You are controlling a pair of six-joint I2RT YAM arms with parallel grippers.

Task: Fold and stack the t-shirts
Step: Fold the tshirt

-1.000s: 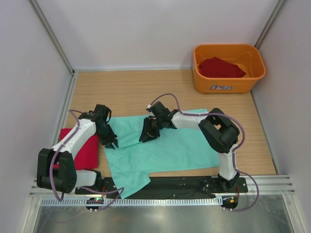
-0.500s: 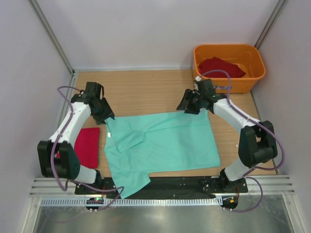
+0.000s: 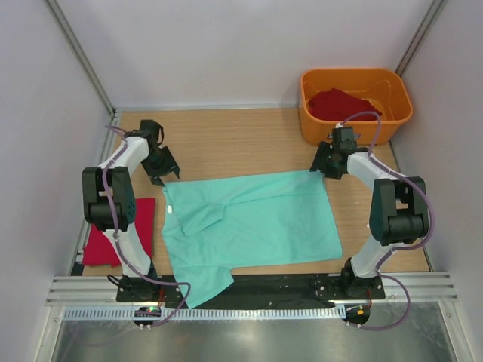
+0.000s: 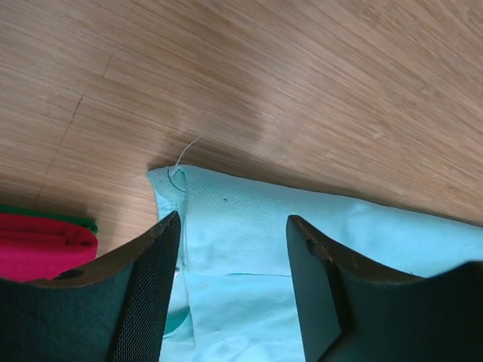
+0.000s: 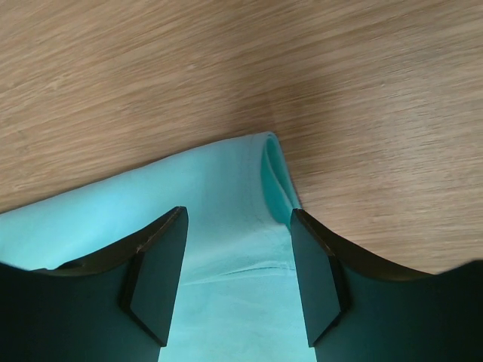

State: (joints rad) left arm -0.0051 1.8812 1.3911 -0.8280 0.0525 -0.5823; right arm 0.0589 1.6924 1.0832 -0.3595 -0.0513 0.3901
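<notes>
The left end effector point(image 4: 232, 226) stood with its two fingers point(image 4: 147, 279) spread apart and nothing between them, poised over the far left corner of the mint-green t-shirt point(image 3: 256, 219), where a loose thread curled off the hem. The right end effector point(image 5: 238, 226) was likewise parted and empty above the far right corner, where the cloth's edge was rolled into a small fold. Whether either pair of fingertips touched the fabric could not be told. The mint-green t-shirt lay spread flat across the middle of the wooden desk point(image 3: 241, 139), one sleeve hanging over the near edge between the arm bases. A folded red t-shirt point(image 3: 142, 222) lay just left of it, partly behind the left arm. Another red t-shirt point(image 3: 343, 104) sat crumpled in the orange tub point(image 3: 355, 136) at the desk's far right corner.
</notes>
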